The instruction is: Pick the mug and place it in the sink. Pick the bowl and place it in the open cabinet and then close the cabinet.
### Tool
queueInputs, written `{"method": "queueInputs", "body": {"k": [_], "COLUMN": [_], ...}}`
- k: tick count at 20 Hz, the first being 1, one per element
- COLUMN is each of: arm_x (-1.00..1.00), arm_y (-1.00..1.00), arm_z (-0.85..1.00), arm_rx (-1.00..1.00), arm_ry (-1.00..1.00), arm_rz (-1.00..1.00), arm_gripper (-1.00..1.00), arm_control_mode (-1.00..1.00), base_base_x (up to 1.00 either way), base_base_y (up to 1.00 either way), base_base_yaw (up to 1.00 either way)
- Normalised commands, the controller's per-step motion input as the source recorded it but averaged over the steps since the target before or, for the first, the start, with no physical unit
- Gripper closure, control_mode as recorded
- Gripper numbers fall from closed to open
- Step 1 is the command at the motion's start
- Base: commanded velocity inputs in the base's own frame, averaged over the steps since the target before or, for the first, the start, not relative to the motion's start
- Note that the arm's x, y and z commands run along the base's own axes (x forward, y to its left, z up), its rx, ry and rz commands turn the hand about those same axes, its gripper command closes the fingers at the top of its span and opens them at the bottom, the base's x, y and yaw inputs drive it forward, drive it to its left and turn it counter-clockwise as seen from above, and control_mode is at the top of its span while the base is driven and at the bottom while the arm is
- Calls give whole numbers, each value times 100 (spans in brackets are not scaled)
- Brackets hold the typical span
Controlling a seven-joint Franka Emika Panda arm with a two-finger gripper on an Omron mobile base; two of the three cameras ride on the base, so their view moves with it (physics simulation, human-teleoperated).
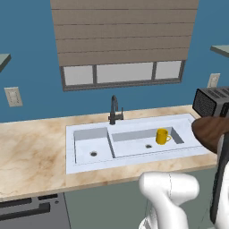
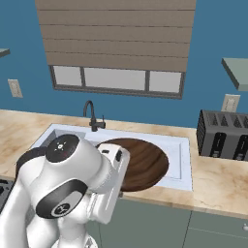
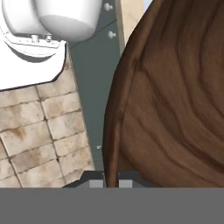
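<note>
- You are looking at a marbled beige tabletop point(image 1: 31, 152) that is running across both base views, with a blue wall and a slatted window blind point(image 1: 123, 31) rising behind it.
- The sink point(image 1: 89, 166) is sitting sunk into that tabletop, its pale rim lying flat, two basins side by side, each showing a drain hole.
- The bowl point(image 2: 145, 164) is hanging lifted off the tabletop; in the right base view it is covering the sink's basin area toward 3 o'clock of the faucet, and in the left base view its dark wooden edge point(image 1: 210, 132) is showing at 3 o'clock of the sink, in front of the toaster.
- The toaster point(image 2: 224, 134), dark grey and slotted, is standing on the tabletop at 3 o'clock of the sink, near but apart from it.
- The black faucet point(image 1: 114, 111) is rising from the sink's back rim at 12 o'clock.
- The mug point(image 1: 162, 136), yellow, is standing upright inside the right basin, its handle pointing toward 3 o'clock.
- Your hand point(image 3: 110, 183) is clenching the bowl's rim: in the hand view the wooden edge is running straight between the two fingertips point(image 3: 95, 183), which are pressing against it on either side.
- Pale wall outlets point(image 1: 13, 96) are sitting on the blue wall at 9 and 3 o'clock of the window.
</note>
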Motion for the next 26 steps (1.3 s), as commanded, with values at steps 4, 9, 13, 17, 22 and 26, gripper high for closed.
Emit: {"method": "queueInputs", "body": {"k": [4, 9, 13, 17, 22, 26], "arm_x": [1, 0, 0, 0, 0, 0], "arm_y": [58, 9, 0, 0, 0, 0], "arm_z": [4, 0, 0, 0, 0, 0], "arm_rx": [-14, 0, 0, 0, 0, 0], "arm_ry": [3, 0, 0, 0, 0, 0], "arm_rz": [3, 4, 0, 0, 0, 0], "arm_gripper": [100, 100, 100, 100, 100, 100], "arm_control_mode": [-100, -100, 100, 100, 100, 100], "base_base_x": [0, 0, 0, -14, -23, -20], "base_base_y": [0, 0, 0, 16, 28, 15], "base_base_yaw": [0, 0, 0, -43, -78, -82]}}
